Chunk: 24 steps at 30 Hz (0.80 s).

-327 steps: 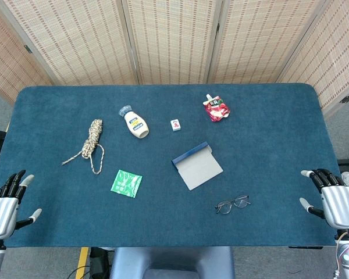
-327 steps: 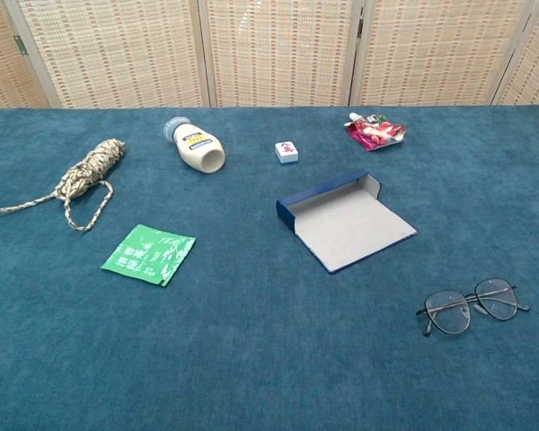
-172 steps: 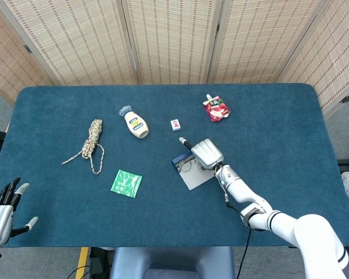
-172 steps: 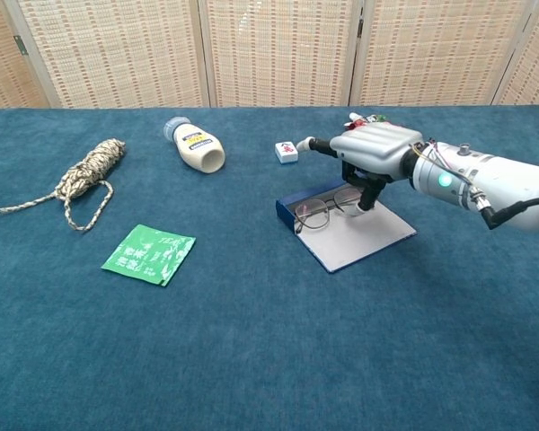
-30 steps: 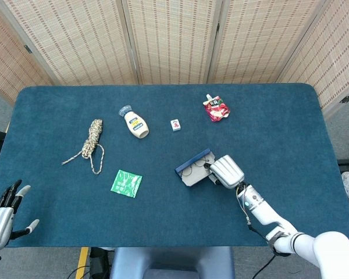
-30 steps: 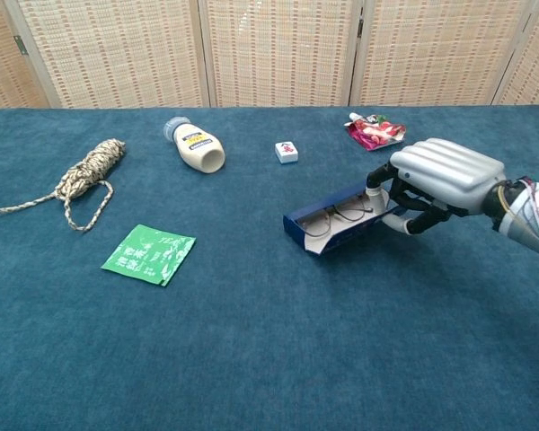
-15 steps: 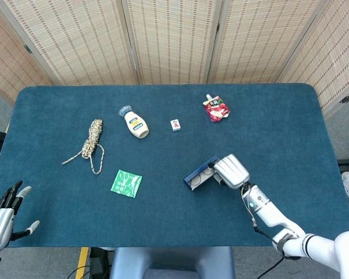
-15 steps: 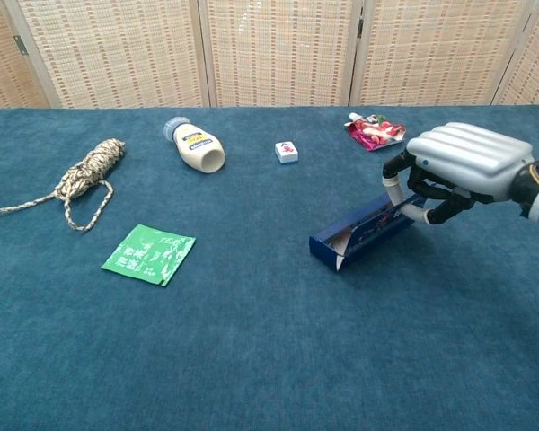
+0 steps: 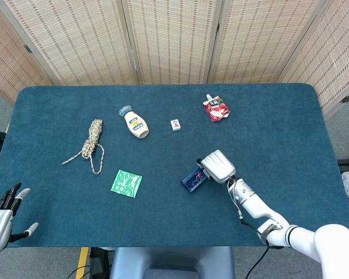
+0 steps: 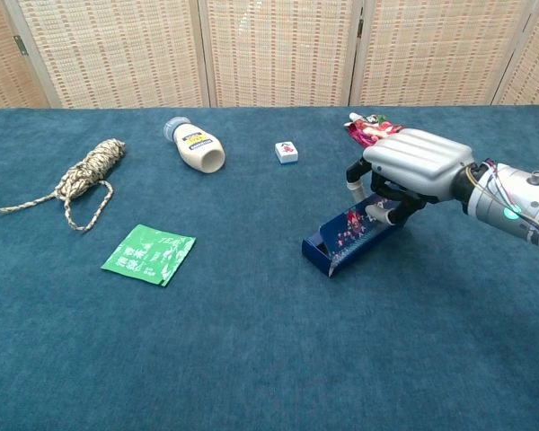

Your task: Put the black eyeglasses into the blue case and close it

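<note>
So we're at the closing step, as far as we can judge. On the big blue worktop (image 9: 291, 139), our right hand (image 10: 415, 163) sits over the far-right end of the blue case (image 10: 352, 233), fingers curled down onto its lid, pressing it shut. It looks more like pushing than a proper grip, so we can't say it's really holding the case. The left hand (image 9: 1, 218) is parked at the near-left corner, well apart from everything, fingers spread and holding nothing.

Next move, we reckon: push the lid fully down until it seats, then lift the hand off without dragging the case along. The near-left end still seems to gape a bit in the chest view, so it probably needs one more squeeze there.

The case itself lies right of centre, angled so one end points near-left. It's a slim dark blue box with a small reddish pattern on the lid.

The black eyeglasses aren't visible anywhere, so presumably they're inside, but we can't actually confirm that.
</note>
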{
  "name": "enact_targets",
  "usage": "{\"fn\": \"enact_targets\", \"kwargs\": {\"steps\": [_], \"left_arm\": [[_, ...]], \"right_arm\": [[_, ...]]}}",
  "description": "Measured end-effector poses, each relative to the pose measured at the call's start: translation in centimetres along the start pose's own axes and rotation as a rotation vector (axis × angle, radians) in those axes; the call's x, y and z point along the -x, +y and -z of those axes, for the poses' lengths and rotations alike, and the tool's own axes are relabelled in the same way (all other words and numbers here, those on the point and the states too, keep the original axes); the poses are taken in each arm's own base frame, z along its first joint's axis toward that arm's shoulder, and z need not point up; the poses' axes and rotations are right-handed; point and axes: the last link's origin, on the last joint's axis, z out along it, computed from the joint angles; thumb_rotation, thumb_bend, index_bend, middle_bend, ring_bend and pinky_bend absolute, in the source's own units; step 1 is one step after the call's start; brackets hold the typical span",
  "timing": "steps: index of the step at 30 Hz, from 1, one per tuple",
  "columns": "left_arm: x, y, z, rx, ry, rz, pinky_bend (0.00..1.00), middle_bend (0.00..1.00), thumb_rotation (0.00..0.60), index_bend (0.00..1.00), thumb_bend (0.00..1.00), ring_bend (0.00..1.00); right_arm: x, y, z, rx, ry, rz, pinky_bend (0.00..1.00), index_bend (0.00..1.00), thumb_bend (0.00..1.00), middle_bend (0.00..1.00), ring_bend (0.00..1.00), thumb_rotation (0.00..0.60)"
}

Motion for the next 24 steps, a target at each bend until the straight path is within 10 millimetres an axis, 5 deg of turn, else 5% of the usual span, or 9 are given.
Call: {"fn": "enact_targets", "kwargs": {"steps": [3,15,24], "left_arm": [[0.0,0.0,0.0,-0.001,-0.002,0.002,0.26,0.02,0.600,0.13,0.25,0.08],[0.1,-0.3,0.1,-0.010,-0.010,0.006,0.26,0.02,0.600,0.13,0.25,0.08],[0.3,-0.3,0.2,-0.015,-0.019,0.011,0.26,0.02,0.600,0.13,0.25,0.08]], "right_arm": [[0.1,-0.2,-0.5,0.007,-0.008,-0.002,0.99,0.21,0.49,0.89,1.00,0.600],[0.3,-0.4,-2.0,0.034,-0.029,0.024,0.99,0.17,0.48,0.89,1.00,0.600],[0.5,0.2,-2.5,0.055,-0.050,0.040,0.99,0.16,0.32,0.89,1.00,0.600]]}}
